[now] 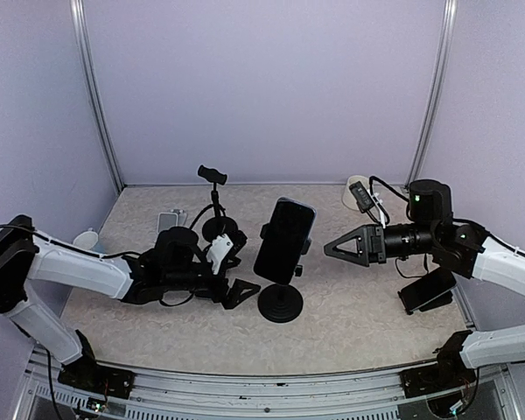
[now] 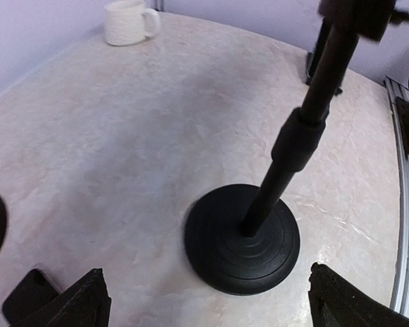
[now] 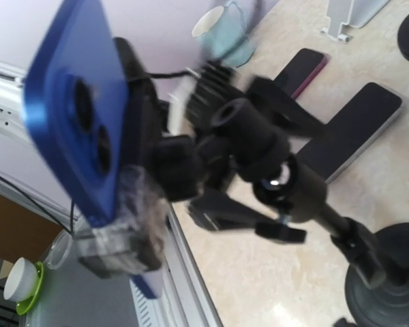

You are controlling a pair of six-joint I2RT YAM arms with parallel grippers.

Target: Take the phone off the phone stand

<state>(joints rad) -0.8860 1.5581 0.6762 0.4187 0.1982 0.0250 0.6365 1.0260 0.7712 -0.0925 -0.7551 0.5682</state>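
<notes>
Standing near the middle of the table (image 1: 350, 337), the phone stand (image 1: 280, 304) grips the phone (image 1: 284, 238) in its clamp, high above its round black base. The phone's blue back and camera lenses face the right wrist camera. The left gripper (image 1: 239, 293) sits low just beside the base, its fingers (image 2: 82, 303) spread wide with nothing between them. The right gripper (image 1: 339, 248) hovers just right of the phone at its height, jaws parted and empty, apart from it. A white mug (image 2: 129, 22) stands by the far wall
</notes>
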